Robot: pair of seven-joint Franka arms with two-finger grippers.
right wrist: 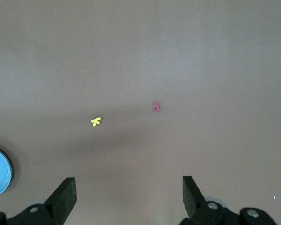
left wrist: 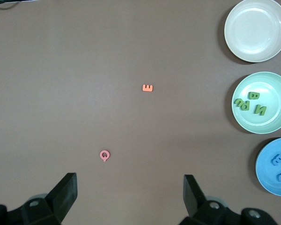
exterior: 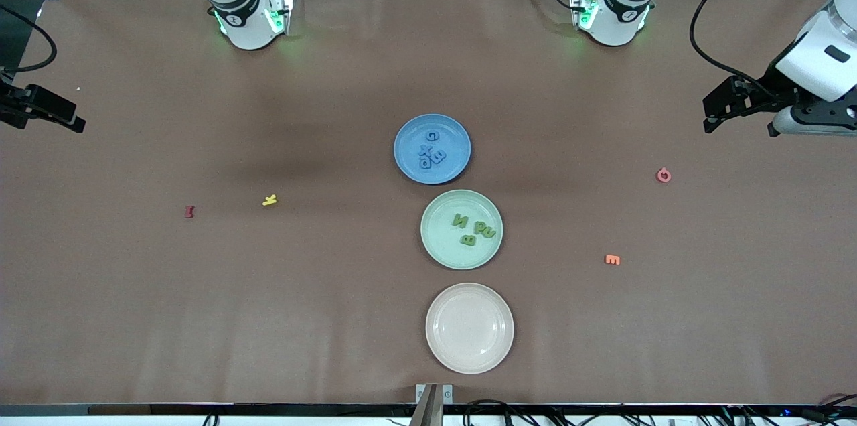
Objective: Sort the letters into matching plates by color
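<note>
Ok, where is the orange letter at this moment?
The orange letter lies on the bare table toward the left arm's end, beside the green plate and nearer to the front camera than the pink letter.

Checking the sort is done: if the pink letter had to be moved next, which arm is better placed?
Left. The pink letter lies toward its end of the table, near the open left gripper.

Three plates (exterior: pixel 434 175) in row mid-table w/ letters (exterior: pixel 431 151) in two, strays (exterior: pixel 269 199) toward both ends.
</note>
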